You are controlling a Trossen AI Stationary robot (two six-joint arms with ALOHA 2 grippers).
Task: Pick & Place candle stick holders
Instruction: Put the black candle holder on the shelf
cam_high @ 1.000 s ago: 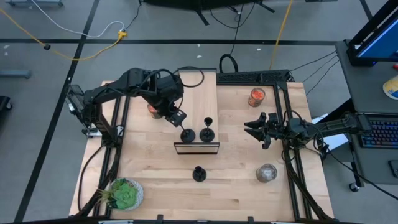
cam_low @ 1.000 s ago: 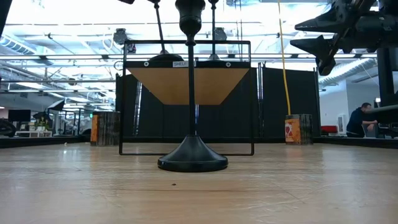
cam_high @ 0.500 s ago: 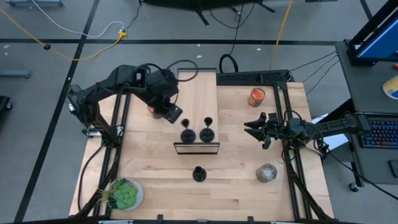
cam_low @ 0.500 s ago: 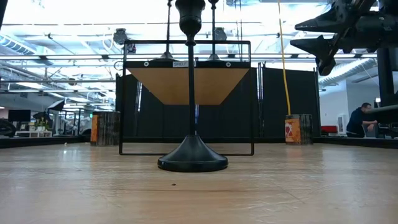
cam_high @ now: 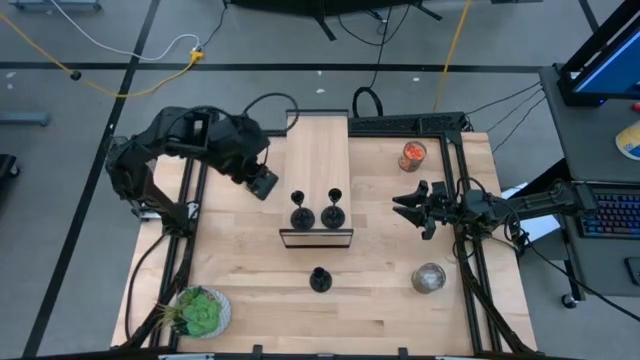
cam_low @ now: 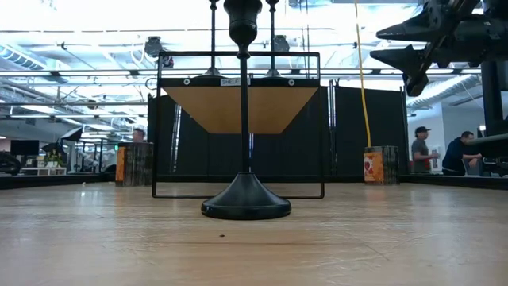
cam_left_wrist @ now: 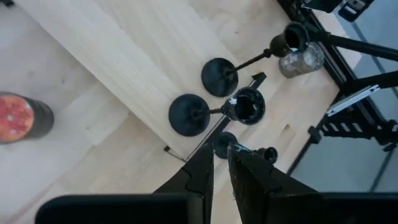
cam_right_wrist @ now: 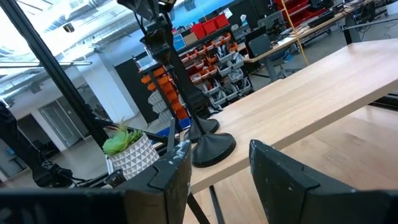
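Two black candle stick holders stand on their round bases near the near edge of a raised wooden shelf. They also show in the left wrist view. A third holder stands on the table in front of the shelf, and it is close in the low view. My left gripper hangs left of the shelf, shut and empty. My right gripper waits at the right, open and empty.
A red-orange jar stands at the far right and another shows in the left wrist view. A clear jar stands at the near right. A potted plant stands at the near left corner. People show in the room behind.
My left gripper has drawn back from the left holder on the shelf toward the table's left edge. That holder's stem, tilted a second ago in the low view, now stands upright.
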